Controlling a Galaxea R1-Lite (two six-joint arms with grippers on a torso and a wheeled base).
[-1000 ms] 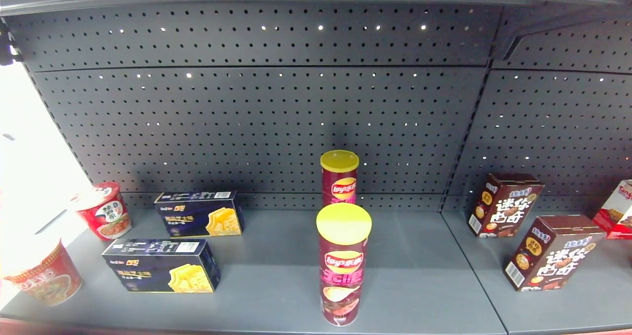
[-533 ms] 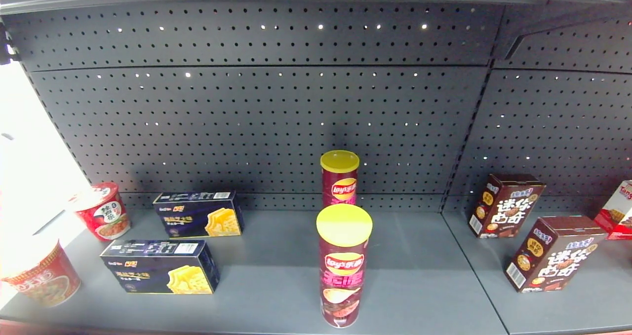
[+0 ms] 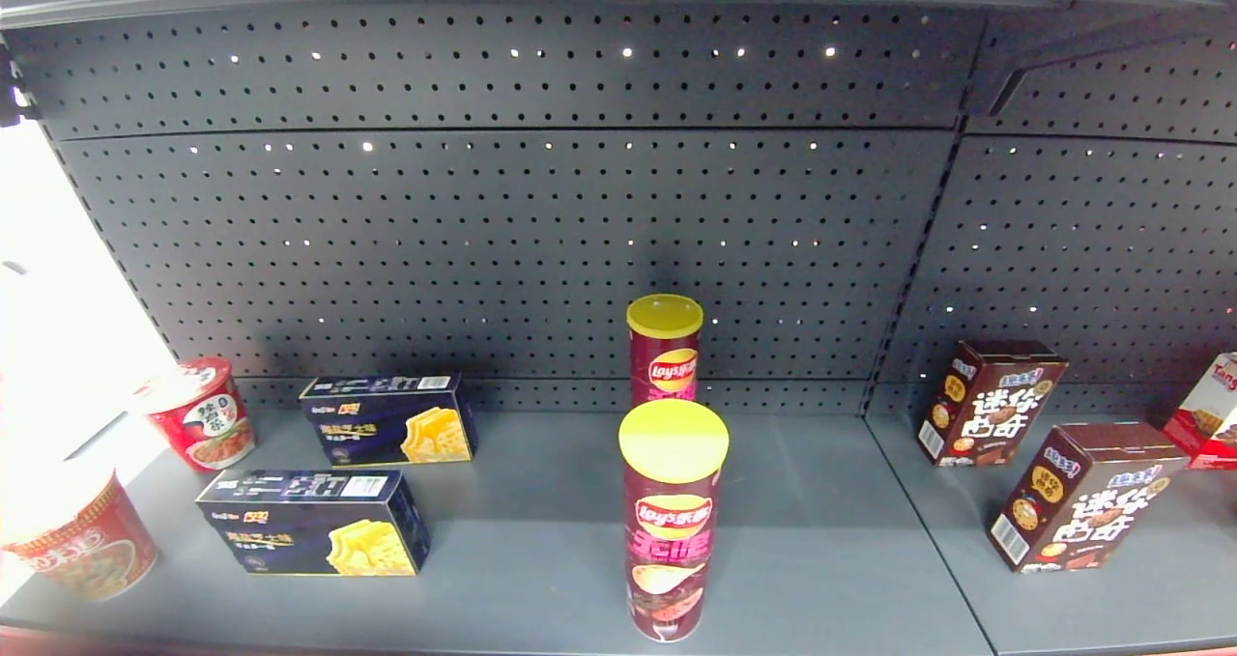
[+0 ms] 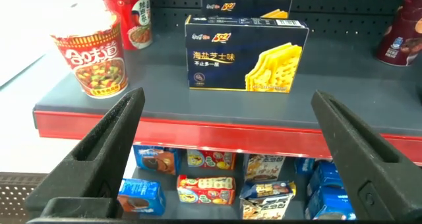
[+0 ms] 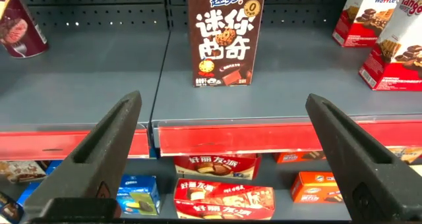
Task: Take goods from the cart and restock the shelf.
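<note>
- Left wrist view: the left hand (image 4: 227,99) is spread wide with nothing between its fingers (image 4: 99,145). It sits in front of the red front lip of the shelf (image 4: 198,128), to the robot's left of the front crisp can (image 3: 672,521).
- Right wrist view: the right hand (image 5: 224,99) is likewise spread wide and empty. It faces the same red lip, to the robot's right of that can.
- Head view: the front crisp can stands upright near the shelf's front lip, with its yellow lid on.
- Straight behind it stands the back crisp can (image 3: 664,347), also upright and yellow-lidded, close to the perforated back panel (image 3: 503,250).
- Left of the can, two dark blue boxes lie on their long sides. The front cracker box (image 3: 314,523) and the back cracker box (image 3: 389,419) sit one behind the other, apart.
- Farther left of the can than those boxes are two red cups, both upright. The front noodle cup (image 3: 77,535) is at the shelf's end, and the back noodle cup (image 3: 198,413) is behind it.
- Right of the can, past a seam in the shelf, two brown boxes stand upright and apart. These are the front biscuit box (image 3: 1082,497) and the back biscuit box (image 3: 988,402).
- Farther right of the can than those, a red-and-white box (image 3: 1208,414) is cut off by the frame.
- Below the can's level, under the red lip, lower-shelf packets (image 4: 204,188) lie with gaps between them.
</note>
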